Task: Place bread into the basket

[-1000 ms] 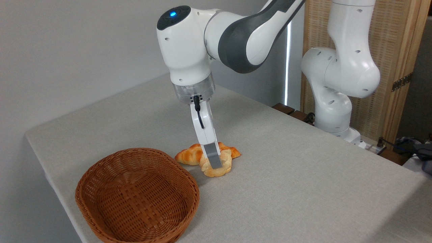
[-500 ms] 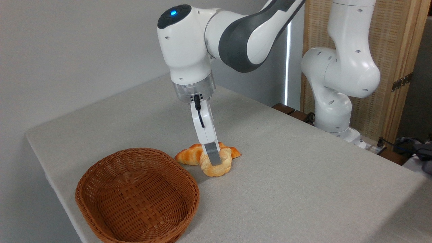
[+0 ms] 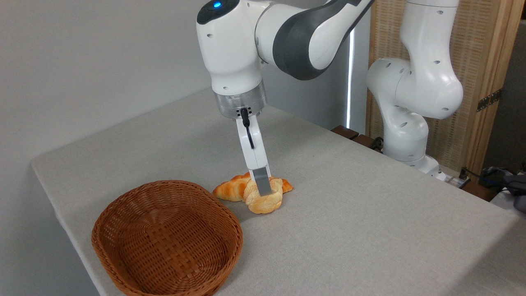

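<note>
The robot's hand [image 3: 263,188] pinches the pale bun [image 3: 263,200] just above a grey cloth-covered worktop [image 3: 370,213], beside an orange-brown croissant [image 3: 230,190] and near an oval wicker basket [image 3: 166,238], with a plain grey wall [image 3: 82,61] and woven wooden screen [image 3: 485,53] behind.

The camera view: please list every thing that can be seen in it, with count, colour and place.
Bun: one, pale golden, on the table right of the basket, under the gripper.
Longer loaf: one, orange-brown, just behind the bun, against it.
Basket: one, brown wicker, empty, front left of the table.
Table: one, light grey cloth cover.
Screen: one, wood and woven panel, back right.
Arm: one, white and grey, base at back right.
Gripper: one, white with grey fingers, at the bun's top; jaw state unclear.
</note>
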